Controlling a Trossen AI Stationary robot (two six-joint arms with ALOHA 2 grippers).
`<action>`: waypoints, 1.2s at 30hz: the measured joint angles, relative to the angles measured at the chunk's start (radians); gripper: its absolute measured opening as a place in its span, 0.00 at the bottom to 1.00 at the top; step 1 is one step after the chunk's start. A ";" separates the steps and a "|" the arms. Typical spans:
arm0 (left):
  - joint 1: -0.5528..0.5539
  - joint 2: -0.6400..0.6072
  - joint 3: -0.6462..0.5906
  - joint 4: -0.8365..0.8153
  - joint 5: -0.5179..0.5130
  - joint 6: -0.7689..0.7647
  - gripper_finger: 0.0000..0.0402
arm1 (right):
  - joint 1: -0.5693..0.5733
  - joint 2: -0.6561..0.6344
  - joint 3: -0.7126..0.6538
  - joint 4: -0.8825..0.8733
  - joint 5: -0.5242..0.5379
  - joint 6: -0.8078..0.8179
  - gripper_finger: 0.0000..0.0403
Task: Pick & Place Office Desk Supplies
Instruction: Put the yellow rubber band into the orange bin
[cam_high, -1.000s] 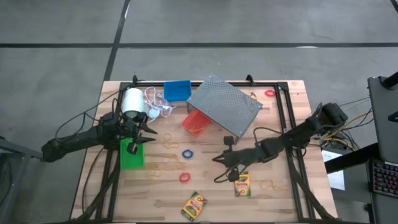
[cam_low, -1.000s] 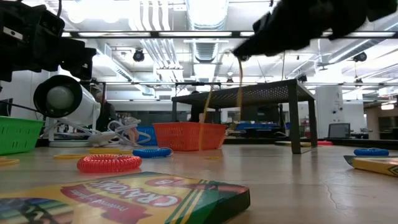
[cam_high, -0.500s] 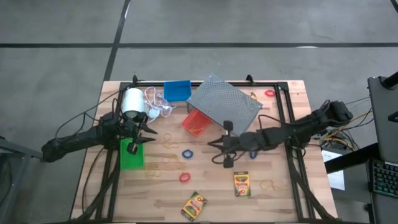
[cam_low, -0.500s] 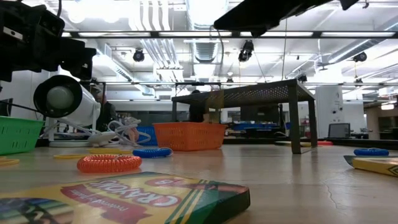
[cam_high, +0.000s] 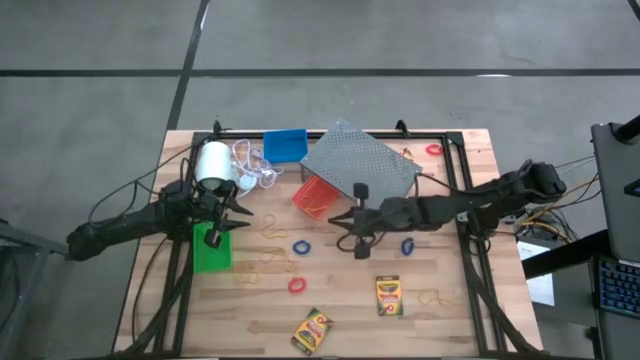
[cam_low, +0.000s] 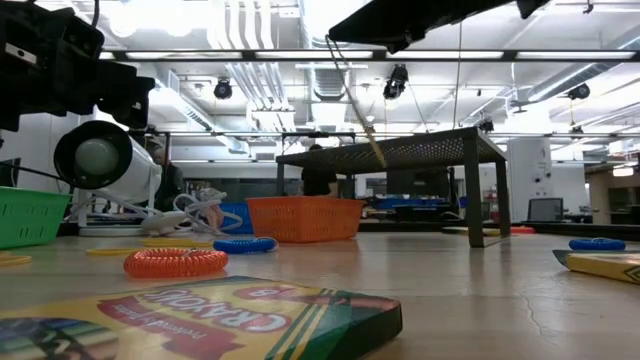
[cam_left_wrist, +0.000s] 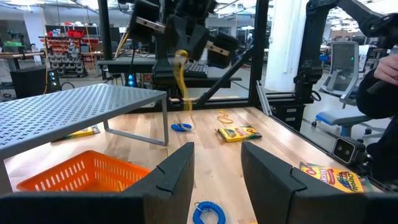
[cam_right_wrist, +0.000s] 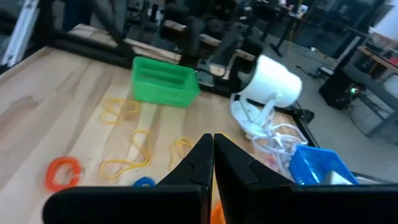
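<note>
1. The wooden table (cam_high: 450, 320) stands on a grey floor. In the low view an open hall with ceiling lights lies behind it. In the left wrist view part of a seated person (cam_left_wrist: 379, 87) shows at the table's edge.
2. Along the far edge sit the white desk lamp, the blue bin (cam_high: 285, 145) and the grey rack (cam_high: 362, 167). The orange bin (cam_high: 313, 196) touches the rack's near-left side.
3. The green bin (cam_high: 211, 250) sits by the left edge.
4. Two crayon boxes lie near the front edge, one (cam_high: 313, 330) at the middle and one (cam_high: 388, 296) to its right.
5. A blue band (cam_high: 301, 246) and a red band (cam_high: 297, 286) lie mid-table. Another red band (cam_high: 433, 150) lies near the far right corner.
6. The right gripper (cam_high: 347, 233) reaches in from the right edge, raised over mid-table just in front of the rack. Its fingers are pinched together on a yellow rubber band (cam_left_wrist: 181, 78) that hangs below it.
7. The left gripper (cam_high: 236, 218) hangs over the green bin's far end, fingers parted and empty.
</note>
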 joint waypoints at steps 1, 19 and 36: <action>0.000 0.000 0.000 0.000 0.000 0.000 0.33 | -0.010 0.002 0.005 0.001 0.000 0.000 0.02; 0.000 0.000 0.000 0.000 0.000 0.000 0.33 | -0.208 0.004 0.081 -0.093 -0.187 -0.008 0.02; 0.000 0.000 0.000 -0.001 0.000 0.000 0.33 | -0.332 0.249 0.186 -0.106 -0.280 0.016 0.02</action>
